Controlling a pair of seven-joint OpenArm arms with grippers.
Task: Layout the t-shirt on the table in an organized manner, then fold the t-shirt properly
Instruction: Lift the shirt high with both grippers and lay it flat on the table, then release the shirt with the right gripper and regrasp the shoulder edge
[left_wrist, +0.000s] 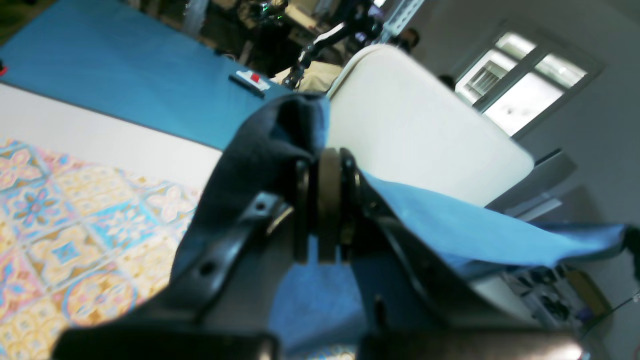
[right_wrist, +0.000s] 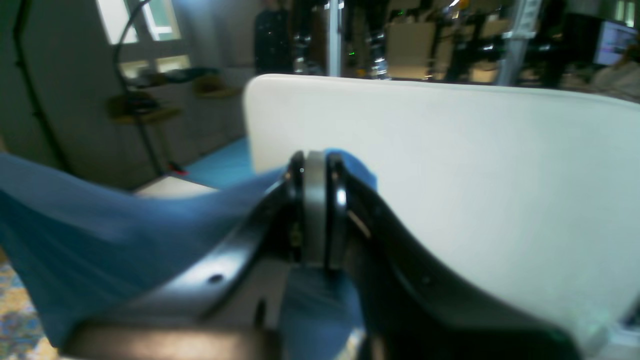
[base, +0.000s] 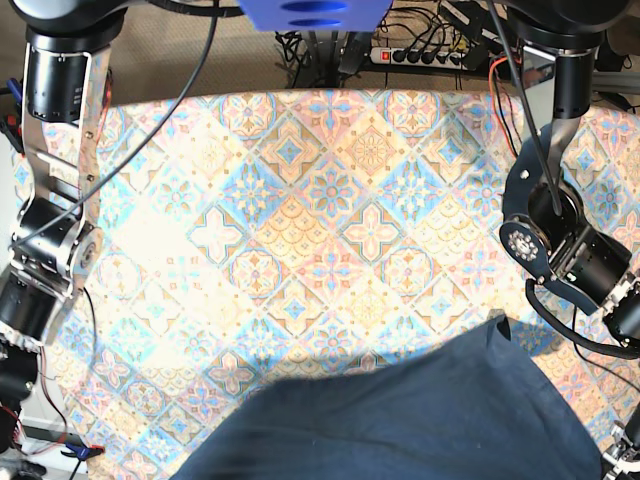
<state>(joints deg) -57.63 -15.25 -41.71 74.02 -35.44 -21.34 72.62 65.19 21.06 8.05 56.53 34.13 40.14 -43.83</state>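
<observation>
The left gripper (left_wrist: 330, 205) is filling the near field of its wrist view, its fingers closing together on the t-shirt (left_wrist: 250, 145). The right gripper (right_wrist: 320, 210) is likewise clamping the fabric, its fingers pressed together. The garment is hanging between both arms, sagging in the middle, over the near edge of the patterned table (base: 330, 190). The step in hand is apparently spreading the shirt; doing it well means keeping both grips level, tensioning gently and lowering evenly, so that no hem is folding under.
</observation>
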